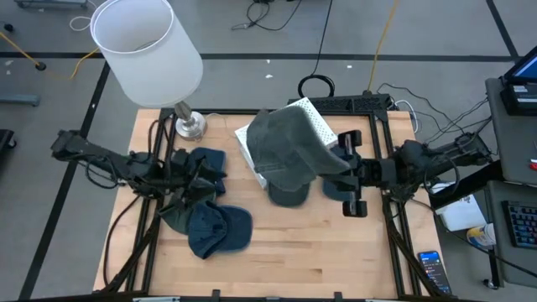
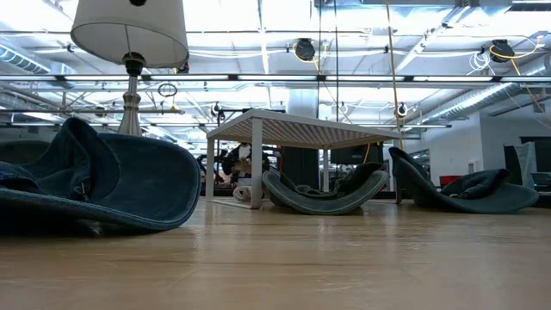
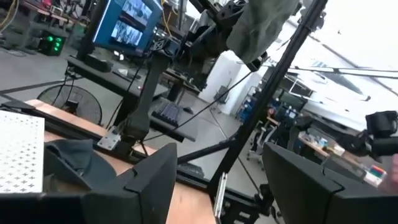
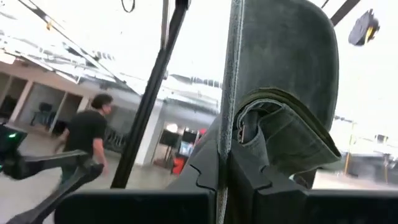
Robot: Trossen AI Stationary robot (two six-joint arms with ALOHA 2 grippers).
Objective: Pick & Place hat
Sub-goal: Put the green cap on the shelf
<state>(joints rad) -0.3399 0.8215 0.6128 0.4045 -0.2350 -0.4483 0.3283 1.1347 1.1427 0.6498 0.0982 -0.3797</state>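
Note:
A grey-green hat (image 1: 285,149) hangs in the air over the white perforated stand (image 1: 315,122) at the table's back middle, with my right gripper (image 1: 336,161) shut on it. In the right wrist view the hat (image 4: 289,74) rises beyond the gripper (image 4: 225,168). My left gripper (image 3: 217,186) is open and holds nothing; it is raised over the table's left half (image 1: 201,172), above a blue hat (image 1: 210,159). Another blue hat (image 1: 220,228) and a dark green hat (image 1: 174,218) lie on the table below it. My right gripper pinches the hat's lower rim (image 4: 249,134) between its two shut fingers, where the cloth folds over in several layers. The fingers come from the table's right side, slanting upward. The hat is lifted clear of the table and stands up past the fingertips.
A lamp (image 1: 147,50) with a white shade stands at the back left corner. A grey hat (image 1: 289,195) lies on the table below the lifted one, and another (image 2: 465,189) farther right. A person (image 4: 84,140) walks in the room beyond. The near middle of the table (image 1: 302,260) is bare wood.

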